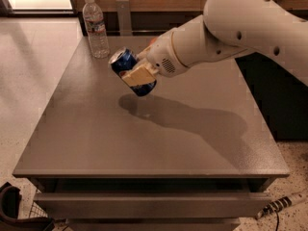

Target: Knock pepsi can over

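The pepsi can (126, 61) is dark blue with a silver top. It is tilted, with its top leaning to the upper left, over the grey table (96, 143) left of centre. My gripper (134, 75) is shut on the can. One cream finger (138, 74) lies across the can's front and the other is hidden behind it. The can's lower end hangs just above its shadow on the tabletop. The white arm reaches in from the upper right.
A clear plastic water bottle (95, 28) stands upright at the table's back left corner, close behind the can. The arm hides the apple. A wooden wall panel runs along the back. A dark object (9, 206) lies on the floor at the lower left.
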Action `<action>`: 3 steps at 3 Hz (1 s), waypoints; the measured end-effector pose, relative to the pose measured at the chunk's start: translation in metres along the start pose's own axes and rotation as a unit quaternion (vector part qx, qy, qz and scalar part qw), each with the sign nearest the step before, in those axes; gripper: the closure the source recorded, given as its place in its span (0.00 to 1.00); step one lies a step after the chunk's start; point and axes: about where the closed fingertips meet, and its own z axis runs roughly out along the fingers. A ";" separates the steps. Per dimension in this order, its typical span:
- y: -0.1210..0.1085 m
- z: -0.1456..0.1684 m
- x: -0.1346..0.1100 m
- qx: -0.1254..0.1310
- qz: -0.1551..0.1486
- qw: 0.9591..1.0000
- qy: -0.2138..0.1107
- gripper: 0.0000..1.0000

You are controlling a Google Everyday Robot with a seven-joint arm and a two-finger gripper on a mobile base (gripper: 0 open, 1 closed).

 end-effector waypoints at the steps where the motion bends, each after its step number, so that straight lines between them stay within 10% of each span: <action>1: 0.001 0.000 0.007 -0.014 -0.007 0.998 0.064 1.00; 3: 0.011 0.011 0.023 -0.045 -0.020 0.986 0.157 1.00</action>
